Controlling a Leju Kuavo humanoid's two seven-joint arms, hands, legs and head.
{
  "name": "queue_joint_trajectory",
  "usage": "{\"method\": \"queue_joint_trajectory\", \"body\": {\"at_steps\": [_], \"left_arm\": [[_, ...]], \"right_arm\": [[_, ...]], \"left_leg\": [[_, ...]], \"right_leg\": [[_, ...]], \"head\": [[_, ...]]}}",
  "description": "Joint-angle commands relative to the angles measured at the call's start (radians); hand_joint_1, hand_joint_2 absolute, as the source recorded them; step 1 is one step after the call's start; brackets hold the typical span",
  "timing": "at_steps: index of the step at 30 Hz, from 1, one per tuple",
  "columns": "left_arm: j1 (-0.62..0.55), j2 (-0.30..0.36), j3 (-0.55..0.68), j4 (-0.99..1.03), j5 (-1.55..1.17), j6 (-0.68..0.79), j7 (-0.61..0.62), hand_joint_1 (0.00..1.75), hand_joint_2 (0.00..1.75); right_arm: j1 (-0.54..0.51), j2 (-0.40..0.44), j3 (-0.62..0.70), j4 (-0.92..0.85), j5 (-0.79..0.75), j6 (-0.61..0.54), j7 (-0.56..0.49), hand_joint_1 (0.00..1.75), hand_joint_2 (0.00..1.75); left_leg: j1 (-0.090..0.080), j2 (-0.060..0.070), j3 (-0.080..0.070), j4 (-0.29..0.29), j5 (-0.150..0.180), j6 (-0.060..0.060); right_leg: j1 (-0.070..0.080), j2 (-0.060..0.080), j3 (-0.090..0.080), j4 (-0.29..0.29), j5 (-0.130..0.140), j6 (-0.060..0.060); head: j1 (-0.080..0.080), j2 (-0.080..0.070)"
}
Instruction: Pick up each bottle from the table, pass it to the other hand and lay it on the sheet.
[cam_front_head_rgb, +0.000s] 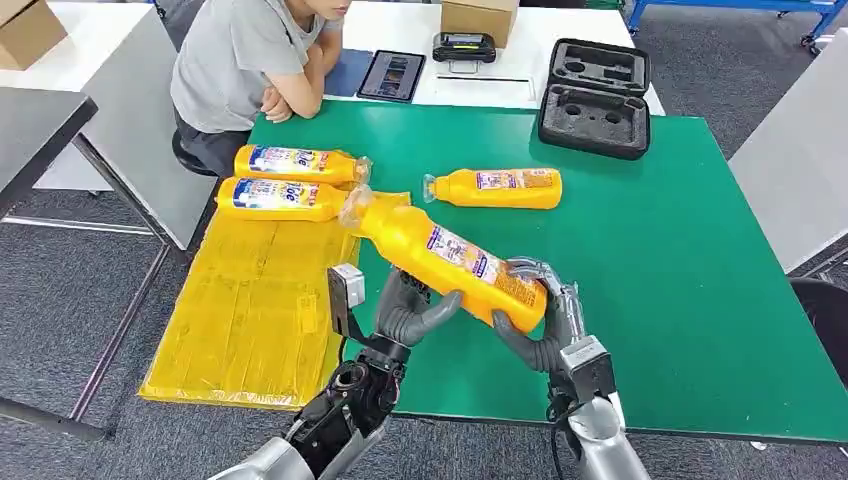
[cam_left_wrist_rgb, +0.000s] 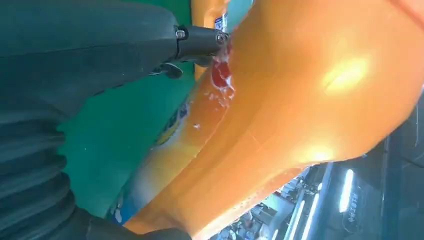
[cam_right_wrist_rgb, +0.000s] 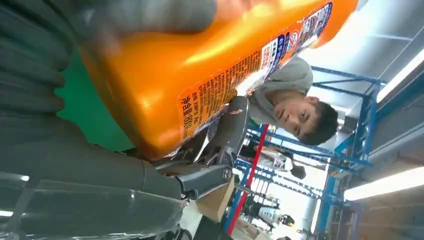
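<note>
Head view: both hands' fingers (cam_front_head_rgb: 430, 308) around bottle (cam_front_head_rgb: 450, 258)

Both hands on one orange bottle (cam_front_head_rgb: 455, 262) above the green table (cam_front_head_rgb: 680, 250): left hand (cam_front_head_rgb: 412, 310) mid-body, right hand (cam_front_head_rgb: 540, 320) at its base. Two bottles (cam_front_head_rgb: 285, 180) lie on the yellow sheet (cam_front_head_rgb: 250, 310).

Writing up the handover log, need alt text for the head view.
Both hands, left and right, grip one tilted orange bottle above the green table. Two bottles lie on the yellow sheet at left, another bottle lies on the table, and a person sits at the far edge.
</note>
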Motion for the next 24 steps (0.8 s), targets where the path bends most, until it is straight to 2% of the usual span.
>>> {"method": "queue_joint_trajectory", "body": {"at_steps": [1, 10, 12, 13, 16, 17, 18, 22, 23, 24], "left_arm": [[-0.017, 0.016, -0.103, 0.015, 0.036, -0.007, 0.001, 0.0, 1.75], [-0.02, 0.016, -0.115, 0.011, 0.053, -0.007, 0.001, 0.0, 1.75], [-0.02, 0.016, -0.115, 0.011, 0.053, -0.007, 0.001, 0.0, 1.75], [-0.02, 0.016, -0.115, 0.011, 0.053, -0.007, 0.001, 0.0, 1.75], [-0.02, 0.016, -0.115, 0.011, 0.053, -0.007, 0.001, 0.0, 1.75], [-0.023, 0.016, -0.116, 0.013, 0.056, -0.01, 0.001, 0.0, 1.75], [-0.026, 0.016, -0.119, 0.012, 0.059, -0.009, 0.001, 0.0, 1.75], [-0.035, 0.016, -0.125, 0.012, 0.076, -0.005, 0.001, 0.0, 1.75], [-0.039, 0.016, -0.124, 0.014, 0.079, -0.002, 0.001, 0.0, 1.75], [-0.04, 0.016, -0.121, 0.014, 0.079, 0.001, 0.001, 0.0, 1.75]], "right_arm": [[-0.025, 0.01, -0.057, 0.035, -0.007, -0.015, 0.007, 1.26, 1.75], [-0.022, 0.011, -0.053, 0.043, -0.003, -0.01, 0.007, 1.22, 1.75], [-0.022, 0.011, -0.053, 0.043, -0.003, -0.01, 0.007, 1.22, 1.75], [-0.022, 0.011, -0.053, 0.043, -0.003, -0.01, 0.007, 1.22, 1.75], [-0.022, 0.011, -0.053, 0.043, -0.003, -0.01, 0.007, 1.22, 1.75], [-0.021, 0.012, -0.051, 0.046, -0.002, -0.009, 0.007, 1.22, 1.75], [-0.017, 0.011, -0.047, 0.047, 0.001, -0.01, 0.007, 1.2, 1.75], [-0.001, 0.014, -0.027, 0.054, 0.002, 0.004, 0.007, 1.24, 1.75], [0.003, 0.015, -0.019, 0.056, 0.002, 0.01, 0.007, 1.24, 1.75], [0.003, 0.015, -0.011, 0.059, 0.004, 0.013, 0.007, 1.26, 1.75]], "left_leg": [[0.001, 0.001, 0.004, 0.0, -0.002, -0.002], [0.001, 0.001, 0.002, -0.001, -0.001, -0.001], [0.002, 0.002, 0.007, 0.0, -0.003, -0.003], [0.001, 0.001, 0.002, 0.0, -0.001, -0.001], [0.001, 0.001, 0.003, 0.0, -0.001, -0.002], [0.003, 0.002, 0.007, 0.0, -0.003, -0.003], [0.001, 0.001, 0.003, 0.0, -0.001, -0.002], [0.003, 0.001, 0.007, -0.001, -0.003, -0.003], [0.001, 0.0, 0.002, 0.0, -0.001, -0.001], [0.001, 0.001, 0.004, 0.0, -0.002, -0.002]], "right_leg": [[0.001, 0.001, 0.004, -0.001, -0.001, -0.002], [0.001, 0.001, 0.002, -0.001, -0.001, -0.002], [0.002, 0.002, 0.007, -0.002, -0.002, -0.003], [0.001, 0.001, 0.002, -0.001, -0.001, -0.002], [0.001, 0.001, 0.003, -0.001, -0.001, -0.002], [0.003, 0.003, 0.007, -0.002, -0.002, -0.004], [0.001, 0.001, 0.003, -0.001, -0.001, -0.002], [0.003, 0.002, 0.007, -0.002, -0.002, -0.003], [0.001, 0.0, 0.002, -0.001, -0.001, -0.002], [0.001, 0.001, 0.004, -0.001, -0.001, -0.002]], "head": [[0.0, 0.0], [0.0, 0.0], [0.0, 0.0], [0.0, 0.0], [0.0, 0.0], [0.0, 0.0], [0.0, 0.0], [0.0, 0.0], [0.0, 0.0], [0.0, 0.0]]}}
